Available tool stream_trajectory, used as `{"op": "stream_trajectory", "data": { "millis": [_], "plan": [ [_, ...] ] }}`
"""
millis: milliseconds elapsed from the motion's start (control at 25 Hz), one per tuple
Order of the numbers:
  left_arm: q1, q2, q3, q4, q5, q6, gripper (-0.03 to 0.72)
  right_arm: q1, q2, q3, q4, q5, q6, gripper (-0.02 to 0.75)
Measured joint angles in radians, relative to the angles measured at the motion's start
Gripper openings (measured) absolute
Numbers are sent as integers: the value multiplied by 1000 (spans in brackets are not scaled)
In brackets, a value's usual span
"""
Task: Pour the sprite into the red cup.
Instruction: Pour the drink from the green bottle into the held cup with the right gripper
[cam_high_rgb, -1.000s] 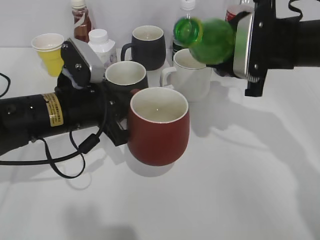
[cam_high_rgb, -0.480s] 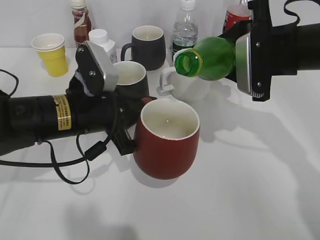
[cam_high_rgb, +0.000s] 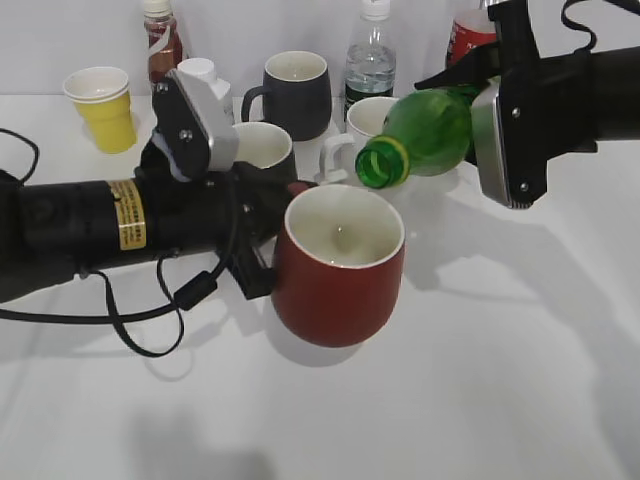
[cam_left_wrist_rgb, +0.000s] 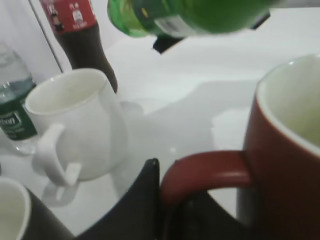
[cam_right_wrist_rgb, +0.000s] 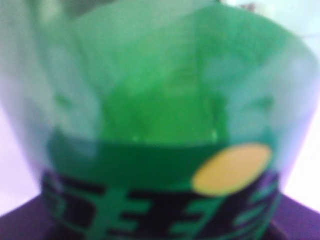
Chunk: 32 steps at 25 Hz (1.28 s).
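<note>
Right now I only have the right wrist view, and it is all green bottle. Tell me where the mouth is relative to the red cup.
Observer: In the exterior view, the sprite is tipped mouth-down, with the opening just above the red cup's far rim.
Operator: Report what holds the cup.
Observer: The left gripper is clamped on its handle, and the cup is upright.
Operator: Name the nearest thing behind it.
Observer: A white mug stands just behind the cup.

The sprite fills the right wrist view in a green blur — its mouth is out of sight and the right gripper's fingers show at the bottom corners. In the left wrist view the red cup is cut off at the right edge, and both dark fingers of the left gripper show by the handle.
</note>
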Motion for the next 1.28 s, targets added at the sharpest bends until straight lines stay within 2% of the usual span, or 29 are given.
{"op": "stream_trajectory", "data": {
  "millis": [560, 1280],
  "plan": [
    [-1, 0, -26, 86, 1, 0, 49, 0, 0, 0, 1, 2, -108, 428],
    [-27, 17, -34, 94, 42, 0, 49, 0, 0, 0, 73, 7, -254, 428]
  ]
}}
